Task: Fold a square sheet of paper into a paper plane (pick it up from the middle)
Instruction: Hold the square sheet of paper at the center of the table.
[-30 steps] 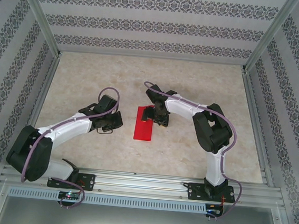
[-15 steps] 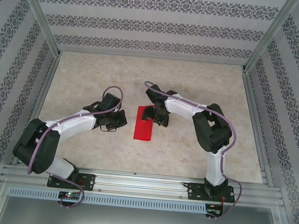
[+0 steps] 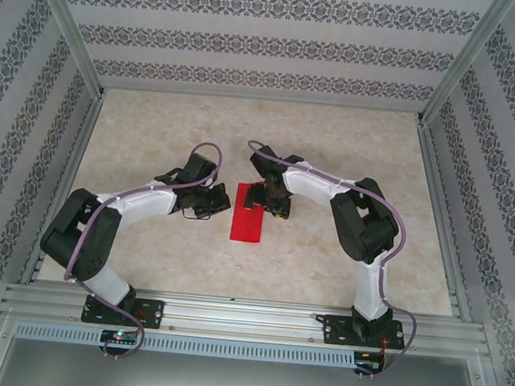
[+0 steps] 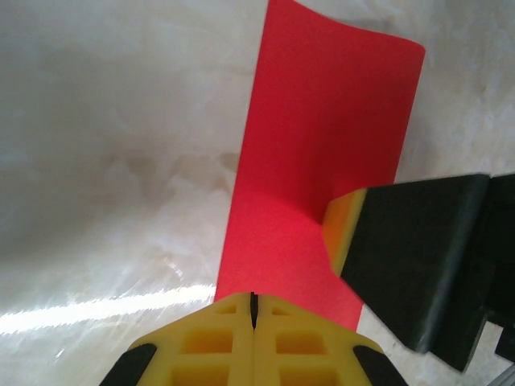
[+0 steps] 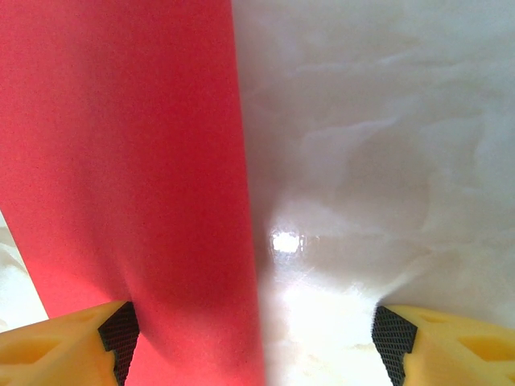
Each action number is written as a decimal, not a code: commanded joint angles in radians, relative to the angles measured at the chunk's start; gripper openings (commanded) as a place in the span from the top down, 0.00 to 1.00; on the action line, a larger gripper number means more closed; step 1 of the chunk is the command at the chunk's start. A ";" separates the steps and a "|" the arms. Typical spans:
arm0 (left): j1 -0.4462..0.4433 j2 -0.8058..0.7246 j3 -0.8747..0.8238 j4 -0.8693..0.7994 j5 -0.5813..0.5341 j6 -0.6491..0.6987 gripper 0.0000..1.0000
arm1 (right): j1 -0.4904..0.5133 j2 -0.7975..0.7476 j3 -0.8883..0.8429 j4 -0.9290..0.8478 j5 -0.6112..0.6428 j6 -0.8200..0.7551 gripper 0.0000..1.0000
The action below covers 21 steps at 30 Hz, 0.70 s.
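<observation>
**A:** Where do the arms begin?

**B:** Both are bolted to the rail (image 3: 246,315) at the near edge of the surface (image 3: 354,138). The left arm (image 3: 137,207) and the right arm (image 3: 364,226) each bend inward toward the middle.

**A:** And the left hand?

**B:** The left hand (image 4: 253,299) is fully closed. Its yellow fingers (image 4: 209,342) meet along a thin seam with nothing between them. In its wrist view they hide the near end of the red sheet of paper (image 4: 322,137), so whether they touch it cannot be told.

**A:** How does the sheet lie?

**B:** From above it rests mid-surface between the two hands. It is a narrow rectangle rather than a square, with its long side running near to far. In the left wrist view its far end curls up off the surface.

**A:** The right hand?

**B:** The right hand (image 5: 253,342) stands wide open and grips nothing. It straddles one long edge of the sheet, with one fingertip (image 5: 121,334) over the red and the other over bare surface. The left wrist view shows one of its fingers set tip-down on the sheet, the rest cut off by the frame's right edge.

**A:** What stays unclear?

**B:** From above, the right hand covers part of the sheet's right side, so the paper there is hidden. In the right wrist view the red runs out of the frame at the top and left. Whether the strip is one layer or several cannot be made out.

**A:** And beyond?

**B:** Bare surface runs back to the patterned back wall (image 3: 272,44).
</observation>
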 commanded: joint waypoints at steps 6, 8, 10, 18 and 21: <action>0.001 0.047 0.047 0.050 0.042 -0.029 1.00 | -0.002 0.092 -0.033 -0.022 0.045 -0.027 0.18; 0.001 0.048 0.047 0.049 0.042 -0.029 1.00 | -0.002 0.095 -0.032 -0.023 0.044 -0.027 0.18; -0.002 0.057 0.051 0.054 0.051 -0.029 1.00 | -0.003 0.097 -0.035 -0.024 0.045 -0.023 0.18; -0.016 0.150 0.104 0.040 0.073 -0.051 1.00 | -0.003 0.100 -0.039 -0.016 0.044 -0.017 0.18; -0.021 0.183 0.130 0.024 0.073 -0.054 1.00 | -0.004 0.101 -0.041 -0.015 0.043 -0.018 0.18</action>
